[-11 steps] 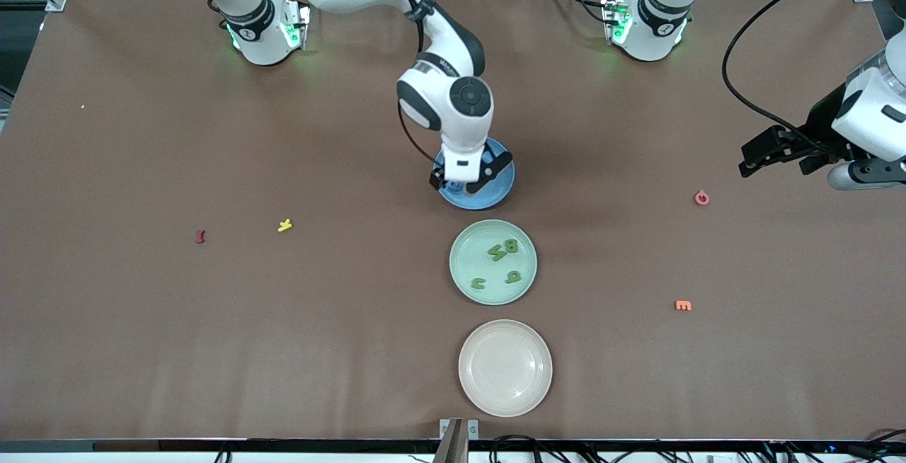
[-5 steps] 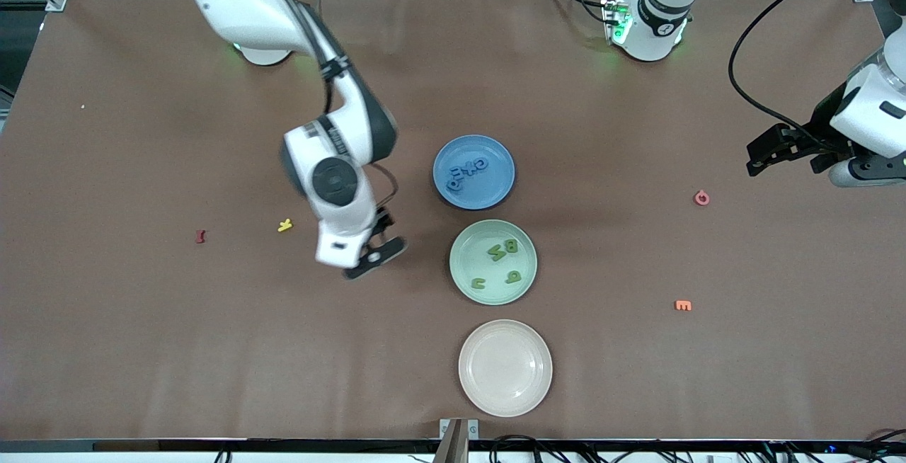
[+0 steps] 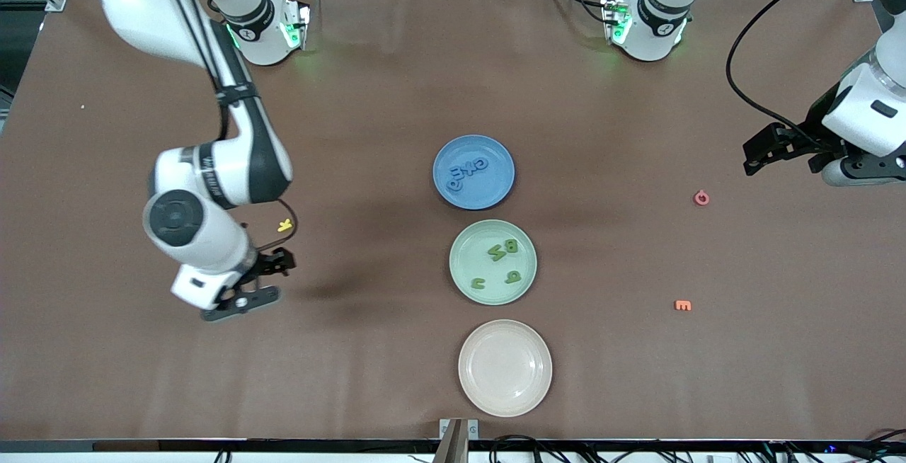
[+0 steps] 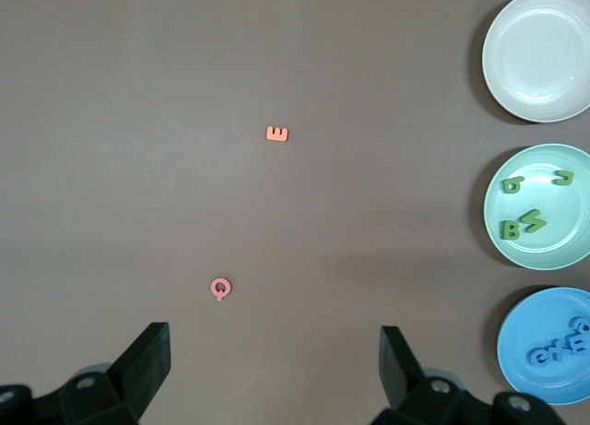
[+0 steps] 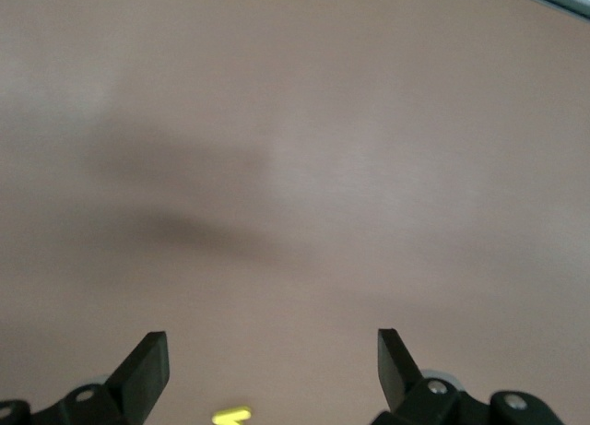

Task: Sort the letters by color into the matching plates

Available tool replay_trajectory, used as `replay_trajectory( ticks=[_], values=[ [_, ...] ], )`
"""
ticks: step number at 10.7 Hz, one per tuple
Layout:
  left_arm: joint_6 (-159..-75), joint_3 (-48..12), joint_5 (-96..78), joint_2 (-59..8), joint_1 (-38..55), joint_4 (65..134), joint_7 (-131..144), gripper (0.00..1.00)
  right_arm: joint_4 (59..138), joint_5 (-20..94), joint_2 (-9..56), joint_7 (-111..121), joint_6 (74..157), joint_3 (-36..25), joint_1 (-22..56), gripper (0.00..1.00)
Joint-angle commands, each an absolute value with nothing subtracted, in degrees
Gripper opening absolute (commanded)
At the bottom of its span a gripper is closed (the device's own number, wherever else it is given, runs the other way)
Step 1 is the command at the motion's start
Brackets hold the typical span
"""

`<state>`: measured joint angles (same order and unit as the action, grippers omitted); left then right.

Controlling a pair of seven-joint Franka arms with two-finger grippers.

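Both grippers hanging with jaws released over bare bench: right gripper (image 3: 265, 280) near the yellow letter (image 3: 284, 225), left gripper (image 3: 775, 148) near the pink letter (image 3: 701, 198).

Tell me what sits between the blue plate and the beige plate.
The green plate, holding four green letters, sits between the blue plate and the beige plate; the front view shows it.

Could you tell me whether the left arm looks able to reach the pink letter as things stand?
Probably yes: the left gripper hangs open over bare table beside the pink letter, which lies alone with nothing in between.
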<state>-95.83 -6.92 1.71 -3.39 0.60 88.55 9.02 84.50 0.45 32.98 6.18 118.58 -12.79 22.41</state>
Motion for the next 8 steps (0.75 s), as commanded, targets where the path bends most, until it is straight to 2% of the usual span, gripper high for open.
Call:
replay_trajectory(
  ticks=[1, 4, 8],
  values=[
    [-95.10, -7.12, 3.08, -2.64, 0.61, 88.42, 8.26, 1.00, 85.08, 1.32, 27.26, 6.59, 112.35, -15.01, 18.02, 1.00],
    [-95.10, -7.73, 3.08, -2.55, 0.61, 88.16, 8.35, 1.00, 84.82, 0.88, 20.85, 6.42, 104.27, -19.06, 18.02, 1.00],
    [-95.10, -7.91, 3.16, -2.55, 0.53, 87.36, 8.35, 1.00, 79.37, 0.26, 12.51, 5.63, 86.44, -20.74, 17.58, 1.00]
  ],
)
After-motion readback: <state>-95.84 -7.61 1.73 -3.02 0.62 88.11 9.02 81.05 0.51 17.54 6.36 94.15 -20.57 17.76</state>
